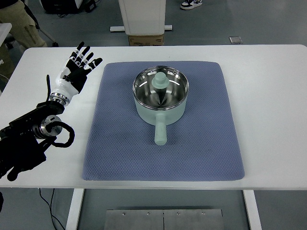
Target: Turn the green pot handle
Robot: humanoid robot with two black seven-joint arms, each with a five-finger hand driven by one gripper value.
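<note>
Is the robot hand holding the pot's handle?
No, the robot hand is open over the bare table, left of the mat, far from the pot's handle.

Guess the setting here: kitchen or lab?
Likely a robot test lab, not a kitchen: a bare white table on a grey floor, one green pot staged on a blue mat, a cardboard box behind.
</note>
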